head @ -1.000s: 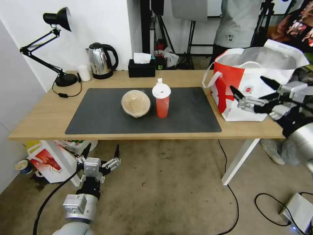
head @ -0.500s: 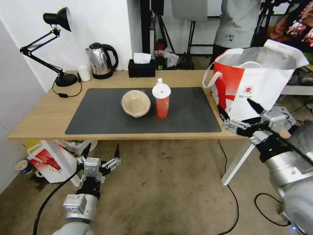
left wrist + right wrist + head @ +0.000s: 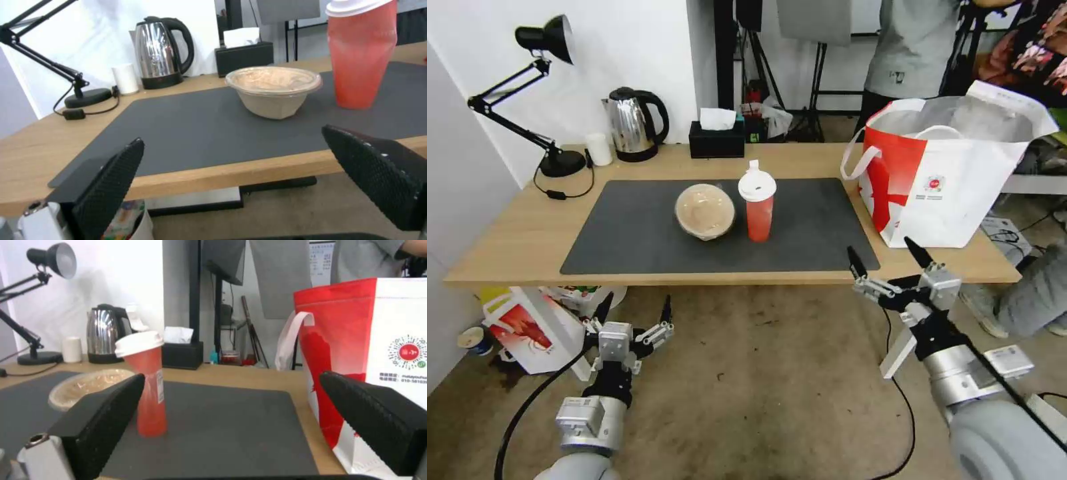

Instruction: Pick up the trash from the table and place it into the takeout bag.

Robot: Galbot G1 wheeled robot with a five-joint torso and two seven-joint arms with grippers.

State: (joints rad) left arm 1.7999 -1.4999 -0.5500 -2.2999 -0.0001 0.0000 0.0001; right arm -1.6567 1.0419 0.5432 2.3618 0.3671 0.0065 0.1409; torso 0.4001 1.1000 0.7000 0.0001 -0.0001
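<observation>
desk [image 3: 514, 240]: long light-wood top with a dark grey mat [image 3: 627, 233]; you've got all remaining trash on that mat.
takeout bag [image 3: 960, 193]: red-and-white, standing open on the desk's right end, just beside the mat's edge; silver lining shows, white loop handle on its left side. You can't see what's inside from here.
kettle, tissue box: kettle [image 3: 634, 123] and tissue box [image 3: 717, 139] sit at the back of the desk, not trash, leave them.
beige bowl [image 3: 705, 211]: mid-mat, upright, covered, just left of the cup, close but apart.
red cup [image 3: 757, 203]: white lid on, upright, mid-mat, well apart from the bag.
right claw [image 3: 887, 267]: fingers spread wide, holding nothing, hanging in front of the desk's front edge below the bag, aimed at the desk.
left claw [image 3: 634, 317]: fingers apart, empty, parked low below the desk's front-left edge.
step: looks like between picks; two items are left on the mat, nothing gripped.
next move: you'd need the right claw lifted above desk height and brought leftward to the cup, the nearer item, closing on its body below the lid without knocking the bowl.
</observation>
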